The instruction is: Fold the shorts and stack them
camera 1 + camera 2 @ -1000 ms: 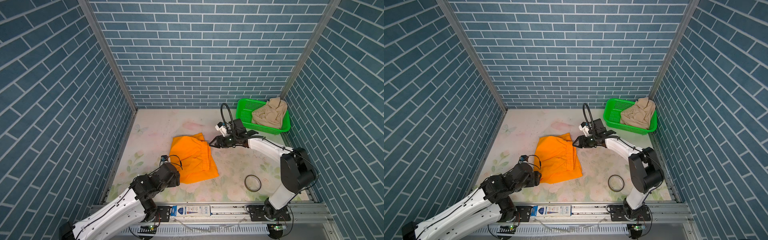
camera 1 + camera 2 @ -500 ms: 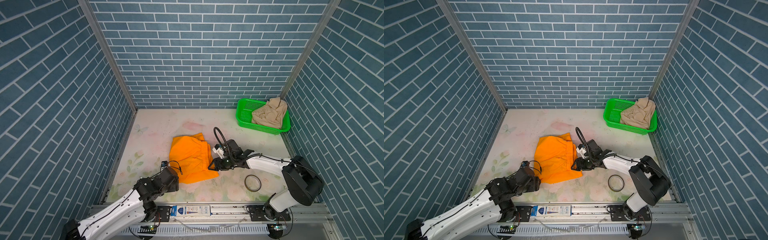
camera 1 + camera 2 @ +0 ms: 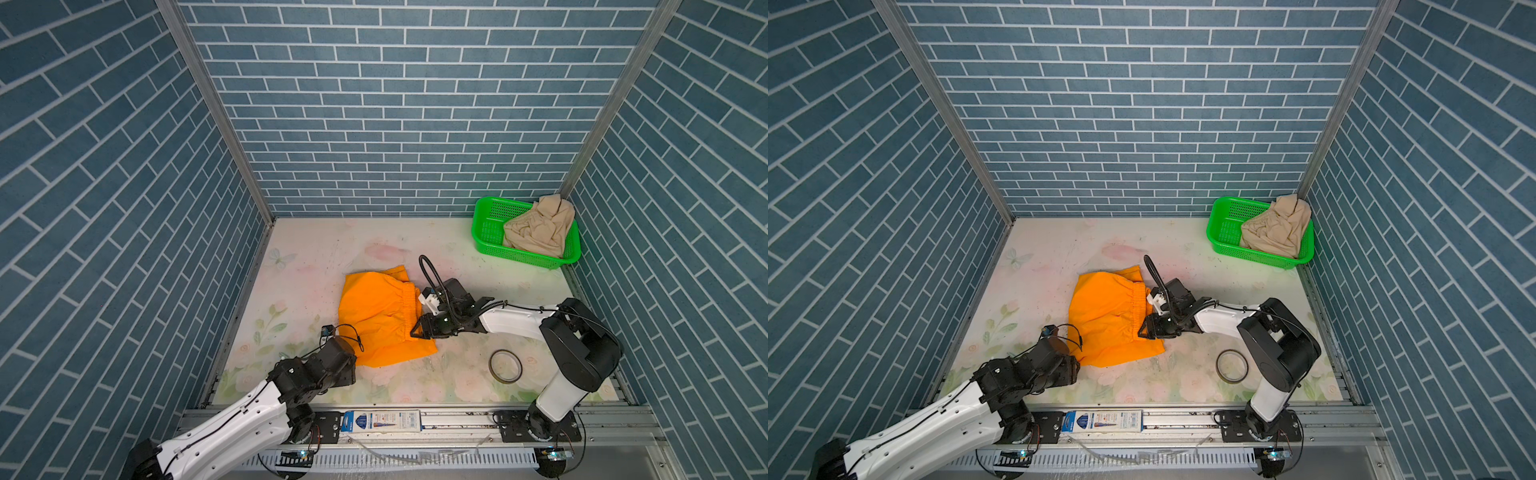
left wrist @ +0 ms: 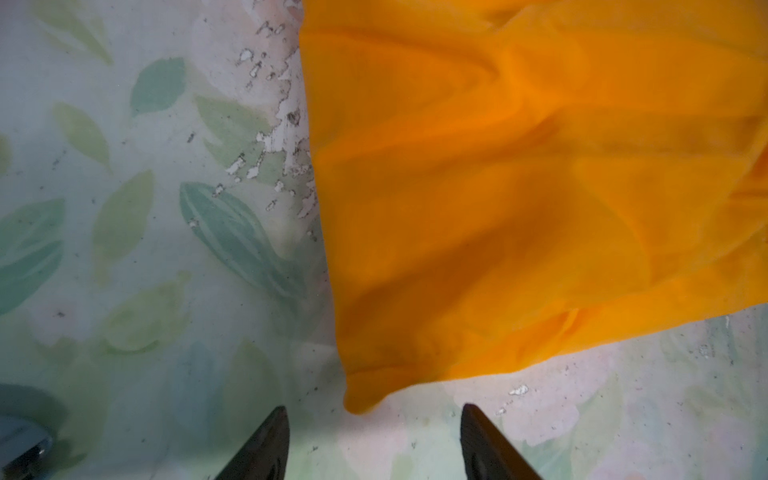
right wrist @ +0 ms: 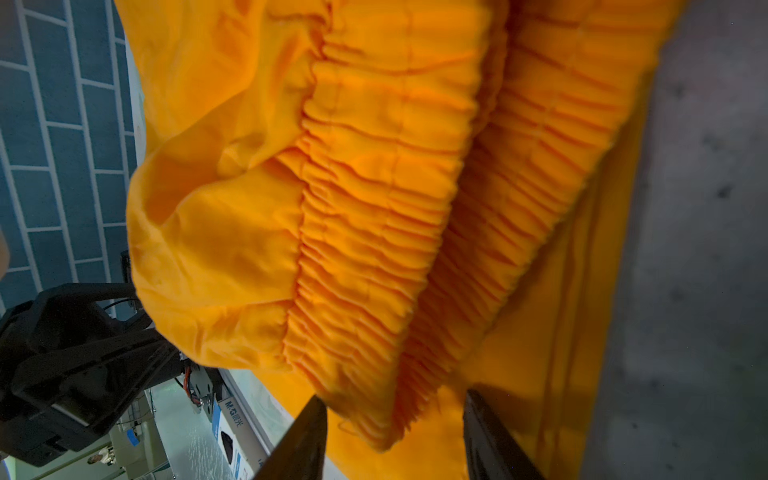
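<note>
Locate left gripper [image 4: 374,407] low over table [image 4: 124,249]: released, with fingers [image 4: 270,440] spread and clamping nothing. Note a hem corner of orange shorts [image 4: 498,208] just ahead, at the mouth of the gap, untouched by either finger. Locate right gripper [image 5: 392,395] at the opposite side of the same shorts: likewise released, with fingers [image 5: 299,440] spread to either side of the near end of the gathered waistband [image 5: 374,249], without a visible pinch on it. Cannot tell from that wrist view whether one fingertip brushes the cloth. Find, in both top views, orange shorts lying flat at mid-table between the two grippers, waistband toward right arm [image 3: 511,322], hem toward left arm [image 3: 249,419]. Find beige shorts [image 3: 536,228] heaped in basket [image 3: 486,220] at far right corner, spilling over its far rim, well apart from both grippers. See tape ring [image 3: 505,365] flat on table beside right arm, near orange shorts but clear of them.
</note>
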